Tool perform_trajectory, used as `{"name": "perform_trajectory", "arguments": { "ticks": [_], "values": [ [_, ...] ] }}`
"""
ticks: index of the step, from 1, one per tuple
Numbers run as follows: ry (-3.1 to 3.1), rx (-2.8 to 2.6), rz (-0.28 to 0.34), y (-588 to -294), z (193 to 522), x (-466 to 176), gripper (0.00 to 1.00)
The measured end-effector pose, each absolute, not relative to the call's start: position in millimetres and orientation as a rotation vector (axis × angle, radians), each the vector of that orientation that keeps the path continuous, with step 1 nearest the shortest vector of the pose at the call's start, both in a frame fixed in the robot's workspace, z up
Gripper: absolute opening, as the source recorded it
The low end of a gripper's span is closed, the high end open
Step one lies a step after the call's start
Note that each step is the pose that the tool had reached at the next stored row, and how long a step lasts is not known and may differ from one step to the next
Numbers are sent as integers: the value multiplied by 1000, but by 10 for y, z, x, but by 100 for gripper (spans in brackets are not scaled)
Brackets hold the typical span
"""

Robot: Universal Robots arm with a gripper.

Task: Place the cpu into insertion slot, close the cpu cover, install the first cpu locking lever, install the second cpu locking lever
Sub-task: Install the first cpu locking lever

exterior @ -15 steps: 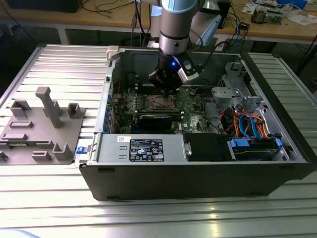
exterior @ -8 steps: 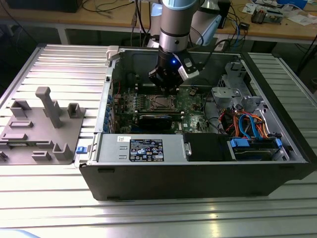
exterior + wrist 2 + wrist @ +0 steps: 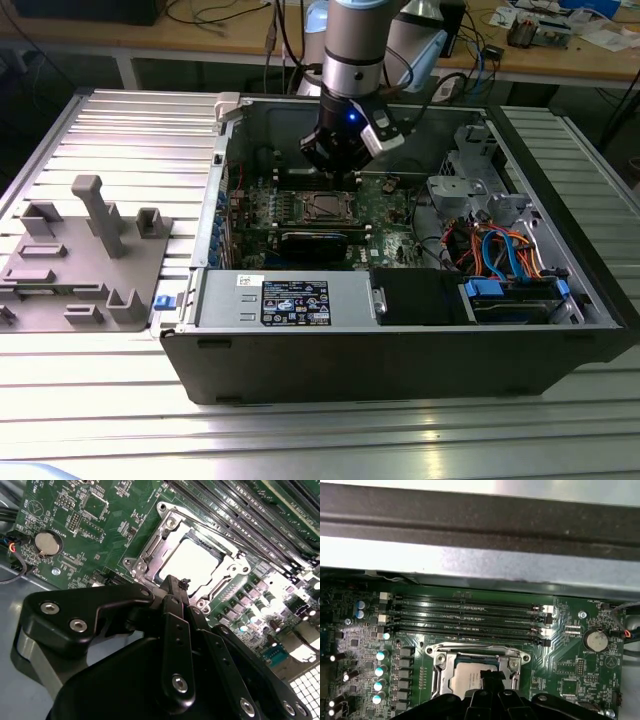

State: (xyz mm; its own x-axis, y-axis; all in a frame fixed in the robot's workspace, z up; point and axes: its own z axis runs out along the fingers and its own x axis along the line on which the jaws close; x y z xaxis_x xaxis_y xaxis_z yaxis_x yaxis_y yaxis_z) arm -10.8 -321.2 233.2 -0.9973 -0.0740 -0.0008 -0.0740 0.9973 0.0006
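The cpu [image 3: 196, 562] [image 3: 469, 676], a flat square with a dull silver top, lies in the insertion slot, whose contact field is hidden beneath it. The cpu cover [image 3: 150, 542] [image 3: 441, 662], a silvery frame, lies flat around the chip. My black gripper [image 3: 175, 586] [image 3: 488, 678] [image 3: 337, 170] hangs just above the socket's edge with its fingertips pressed together and nothing visible between them. In the exterior view the socket [image 3: 326, 208] sits directly below the gripper on the green board. I cannot tell how the locking levers stand.
Black memory slots [image 3: 470, 615] run beside the socket, with a coin battery [image 3: 595, 640] and upright capacitors [image 3: 381, 670] nearby. The case wall [image 3: 480, 525] rises close behind. A black card [image 3: 315, 243], a power supply [image 3: 290, 298] and cable bundles [image 3: 500, 250] fill the case. A grey fixture [image 3: 85, 250] stands outside.
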Motion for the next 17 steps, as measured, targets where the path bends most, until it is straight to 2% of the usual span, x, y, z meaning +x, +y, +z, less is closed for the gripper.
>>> {"name": "perform_trajectory", "arguments": {
  "ticks": [4, 17],
  "values": [
    [3140, -117, -57, -3217, 2334, -108, 11],
    [3140, -116, -53, -3295, 2421, -108, 11]
  ]
}}
